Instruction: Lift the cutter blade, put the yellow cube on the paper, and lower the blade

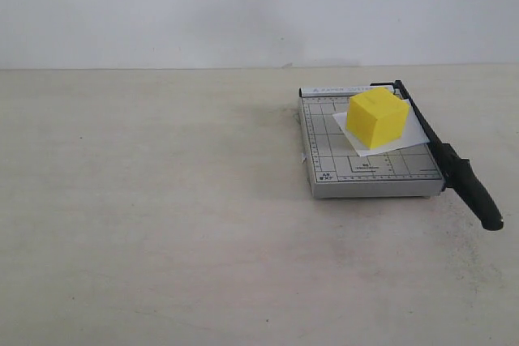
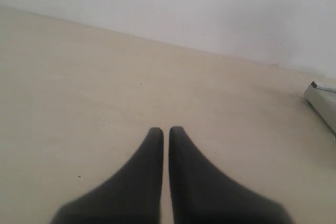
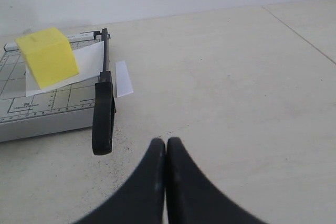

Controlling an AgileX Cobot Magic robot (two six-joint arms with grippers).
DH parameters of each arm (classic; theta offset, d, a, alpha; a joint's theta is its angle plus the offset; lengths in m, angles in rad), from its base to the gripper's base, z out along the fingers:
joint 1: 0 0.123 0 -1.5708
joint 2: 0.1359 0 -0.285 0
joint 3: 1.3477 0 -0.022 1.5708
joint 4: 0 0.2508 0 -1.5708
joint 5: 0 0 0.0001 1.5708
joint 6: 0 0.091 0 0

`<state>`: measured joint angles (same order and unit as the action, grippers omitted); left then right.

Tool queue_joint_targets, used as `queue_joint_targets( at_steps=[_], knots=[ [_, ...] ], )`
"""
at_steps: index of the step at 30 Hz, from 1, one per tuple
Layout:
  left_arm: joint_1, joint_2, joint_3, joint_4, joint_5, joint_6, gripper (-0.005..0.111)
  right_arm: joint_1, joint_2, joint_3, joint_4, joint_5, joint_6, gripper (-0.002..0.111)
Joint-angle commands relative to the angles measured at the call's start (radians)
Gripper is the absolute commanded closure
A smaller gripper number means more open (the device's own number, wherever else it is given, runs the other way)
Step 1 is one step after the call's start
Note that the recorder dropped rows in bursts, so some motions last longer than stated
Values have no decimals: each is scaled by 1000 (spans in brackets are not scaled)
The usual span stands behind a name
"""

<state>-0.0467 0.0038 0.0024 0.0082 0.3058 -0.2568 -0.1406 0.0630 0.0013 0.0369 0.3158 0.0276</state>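
Left pincer (image 2: 166, 129) and right pincer (image 3: 166, 141) are closed tight and empty; the yellow cube (image 1: 377, 117) sits on the paper (image 1: 409, 137); the cutter blade (image 1: 454, 172) lies lowered beside it; the task looks finished, so any retreat should avoid the blade's handle.

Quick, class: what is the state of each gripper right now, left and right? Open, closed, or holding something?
Left gripper: closed, holding nothing.
Right gripper: closed, holding nothing.

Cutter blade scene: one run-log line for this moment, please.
cutter blade: lowered | yellow cube: on paper | left gripper: shut, empty | right gripper: shut, empty | white strip: beside cutter blade
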Motion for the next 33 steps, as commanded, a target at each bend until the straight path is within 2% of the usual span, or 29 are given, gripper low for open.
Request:
queue_joint_targets(
  at_steps=[1, 33],
  knots=[
    [-5, -4, -2, 6, -13, 196, 102, 1, -4, -1, 3, -4, -8, 109],
    [8, -4, -2, -20, 1, 214, 102, 1, -4, -1, 3, -2, -4, 109]
  ],
)
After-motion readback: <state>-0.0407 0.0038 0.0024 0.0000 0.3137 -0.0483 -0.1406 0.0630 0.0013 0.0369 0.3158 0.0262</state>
